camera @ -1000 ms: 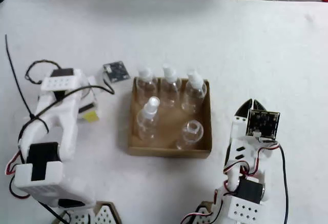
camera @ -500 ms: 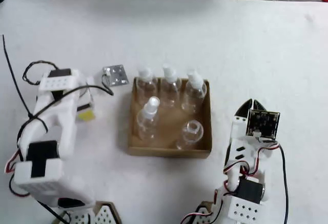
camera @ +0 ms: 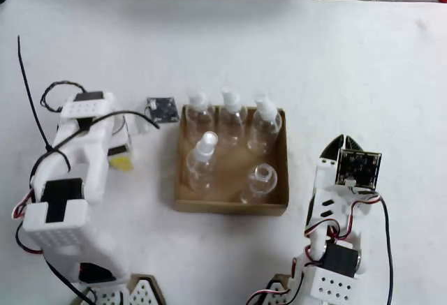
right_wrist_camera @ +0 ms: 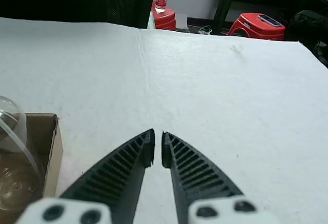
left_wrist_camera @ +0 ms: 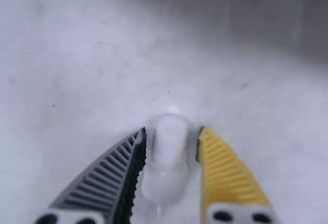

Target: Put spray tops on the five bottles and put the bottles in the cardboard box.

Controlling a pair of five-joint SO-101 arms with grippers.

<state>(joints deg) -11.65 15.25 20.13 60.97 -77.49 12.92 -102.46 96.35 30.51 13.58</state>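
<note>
The cardboard box (camera: 230, 206) sits mid-table between the two arms, with all five bottles (camera: 232, 115) inside it. Three capped ones stand along its far wall and a fourth (camera: 204, 160) by the near-left corner. The uncapped bottle (camera: 260, 182) stands by the near-right corner, its neck bare. The left gripper (left_wrist_camera: 171, 131) is clamped on a white spray top (left_wrist_camera: 165, 167), grey finger on one side and yellow on the other. It holds the top low over the white cloth, left of the box and apart from its wall; whether the top touches the cloth is hard to say. In the high view the left arm (camera: 77, 155) covers most of that gripper. Its small camera board (camera: 162, 108) juts toward the box's far-left corner, and a black cable (camera: 31, 109) loops on its outer side. The right gripper (right_wrist_camera: 158, 144) lies low on the cloth just right of the box, fingers drawn together with nothing between them. Its own view shows the box corner (right_wrist_camera: 51, 147) and a clear bottle wall (right_wrist_camera: 13, 131) close alongside. The table (camera: 349, 54) runs bare from there to the far edge and on the right.
</note>
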